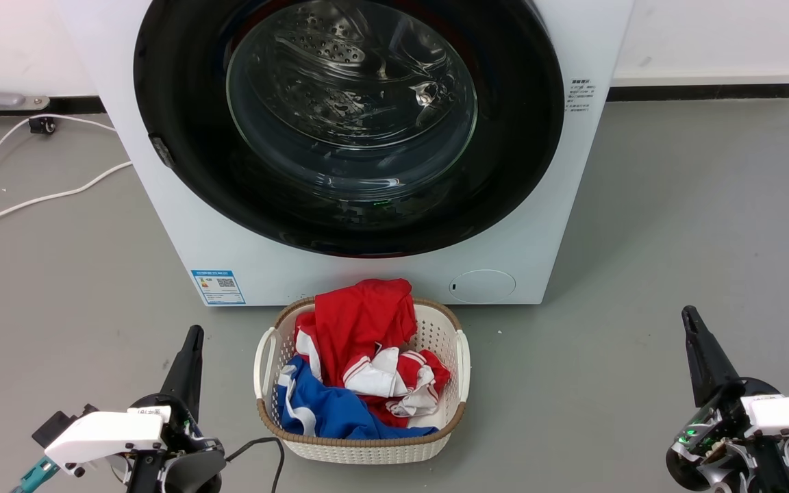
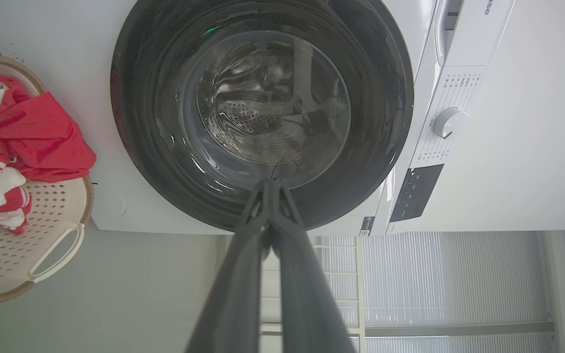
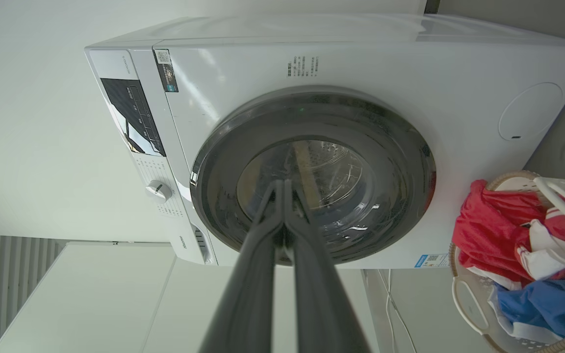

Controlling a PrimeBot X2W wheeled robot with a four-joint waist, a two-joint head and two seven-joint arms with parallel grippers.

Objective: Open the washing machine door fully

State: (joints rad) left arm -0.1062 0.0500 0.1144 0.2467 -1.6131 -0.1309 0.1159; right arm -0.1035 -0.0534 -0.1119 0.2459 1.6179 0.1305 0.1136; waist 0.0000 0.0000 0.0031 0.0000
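Observation:
The white washing machine (image 1: 367, 274) stands straight ahead on the floor. Its round glossy black washing machine door (image 1: 196, 185) with the clear glass bowl lies flush against the front, closed. A small latch handle (image 1: 161, 152) sits on the door's left rim. My left gripper (image 1: 194, 334) hangs low at the lower left, fingers pressed together, holding nothing. At the lower right my right gripper (image 1: 688, 315) is likewise shut and empty. Both stay well short of the door (image 2: 135, 122), which both wrist views face (image 3: 410, 162). In the left wrist view my gripper (image 2: 268, 182) is tip to tip; the right gripper (image 3: 283, 182) too.
A cream laundry basket (image 1: 459, 363) with red, white and blue clothes sits on the floor right before the machine, between my arms. White cables (image 1: 45, 198) trail over the grey floor at the left. A round cap (image 1: 482, 285) is low on the machine's front.

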